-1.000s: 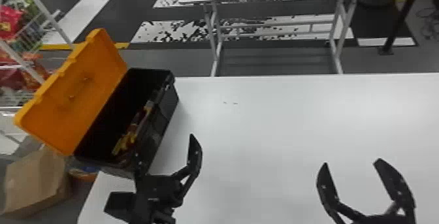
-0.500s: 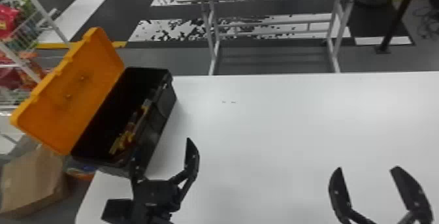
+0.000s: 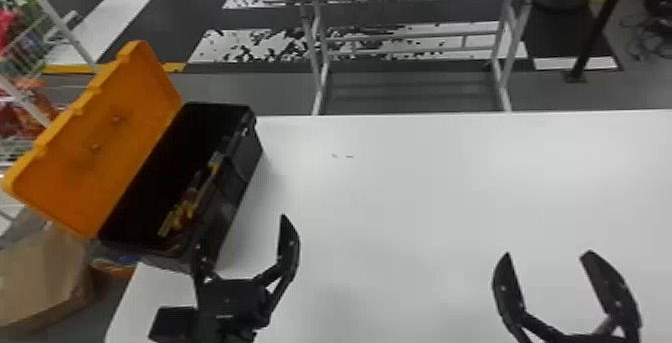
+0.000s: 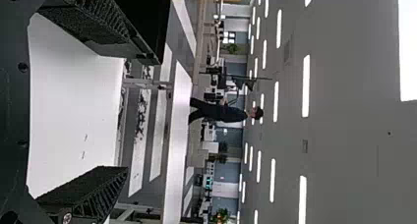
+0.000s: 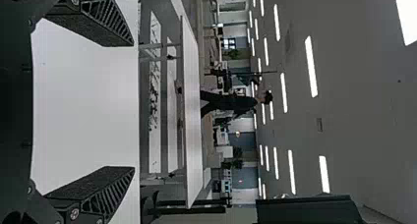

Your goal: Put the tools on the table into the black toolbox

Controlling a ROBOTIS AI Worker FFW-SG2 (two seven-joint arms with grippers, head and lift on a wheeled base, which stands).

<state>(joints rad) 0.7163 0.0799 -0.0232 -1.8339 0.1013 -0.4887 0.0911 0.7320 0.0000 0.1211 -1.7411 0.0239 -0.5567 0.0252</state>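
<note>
And there goes the right gripper (image 3: 548,253), sliding outward from the toolbox (image 3: 239,179) as the head view swings slightly right!

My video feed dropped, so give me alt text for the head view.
A black toolbox, its orange lid open and tools inside, sits on a white table's left side. Open and empty, the left gripper hovers near it, the right gripper farther right.

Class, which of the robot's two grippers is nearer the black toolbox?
The left gripper: it hangs by the black toolbox, while the right gripper is farther across the table.
</note>
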